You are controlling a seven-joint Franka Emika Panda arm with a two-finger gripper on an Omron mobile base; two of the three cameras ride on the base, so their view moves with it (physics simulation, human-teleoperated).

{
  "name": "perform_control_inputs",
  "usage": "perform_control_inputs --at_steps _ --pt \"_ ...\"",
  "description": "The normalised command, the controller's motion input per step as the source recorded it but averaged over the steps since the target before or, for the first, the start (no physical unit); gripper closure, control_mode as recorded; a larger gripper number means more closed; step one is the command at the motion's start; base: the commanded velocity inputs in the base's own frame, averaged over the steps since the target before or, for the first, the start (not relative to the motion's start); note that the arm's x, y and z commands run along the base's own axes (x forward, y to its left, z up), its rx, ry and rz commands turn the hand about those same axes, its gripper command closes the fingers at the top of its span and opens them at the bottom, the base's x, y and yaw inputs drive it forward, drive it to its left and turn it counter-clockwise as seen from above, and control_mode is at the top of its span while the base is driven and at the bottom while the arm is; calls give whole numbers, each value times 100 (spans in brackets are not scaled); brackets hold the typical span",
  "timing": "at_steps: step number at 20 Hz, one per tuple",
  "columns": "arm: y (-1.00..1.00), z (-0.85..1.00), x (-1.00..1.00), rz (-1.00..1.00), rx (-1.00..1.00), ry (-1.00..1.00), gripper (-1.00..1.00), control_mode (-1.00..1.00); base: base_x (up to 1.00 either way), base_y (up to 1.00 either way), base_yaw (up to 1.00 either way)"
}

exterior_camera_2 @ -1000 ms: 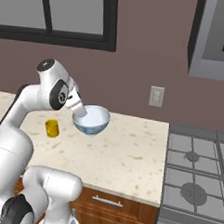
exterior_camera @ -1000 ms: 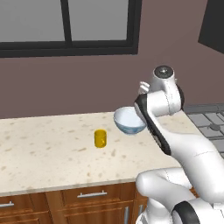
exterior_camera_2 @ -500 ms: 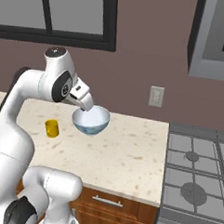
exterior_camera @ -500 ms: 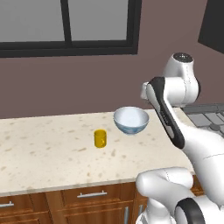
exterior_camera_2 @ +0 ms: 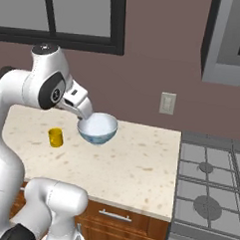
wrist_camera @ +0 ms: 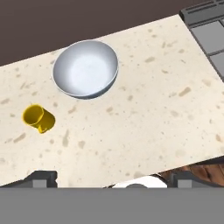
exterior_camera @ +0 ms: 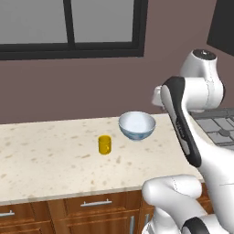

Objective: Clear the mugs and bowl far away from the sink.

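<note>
GRIPPER: two-finger gripper [exterior_camera_2: 85, 115], jaws spread wide, holding nothing, raised above the counter | BOWL: wide glossy pale blue-white bowl [exterior_camera: 136, 125] upright on speckled beige stone counter [exterior_camera: 50, 160], near the back wall | MUG: small bright yellow mug [exterior_camera: 104, 144] upright, near the bowl, not touching | STOVE: grey cooktop [exterior_camera_2: 208, 191] beside the counter.

I see a speckled beige counter [exterior_camera: 50, 155] over wooden drawers [exterior_camera: 91, 205], a brown wall [exterior_camera_2: 144, 73] with a dark-framed window [exterior_camera: 68, 27] and a pale outlet [exterior_camera_2: 167, 103], and a grey stove [exterior_camera_2: 208, 191] at right.
</note>
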Motion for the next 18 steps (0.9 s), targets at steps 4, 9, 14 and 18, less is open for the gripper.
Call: perform_control_inputs --at_steps 4,9,14,18 --pt "0 1 -60 3 0 -6 -100 -100 0 0 0" --pt "0 0 -43 9 0 -5 -100 -100 0 0 0" --pt "0 2 -52 9 0 -18 -100 -100 0 0 0" --pt "0 14 -36 6 -4 -25 -100 -100 0 0 0"
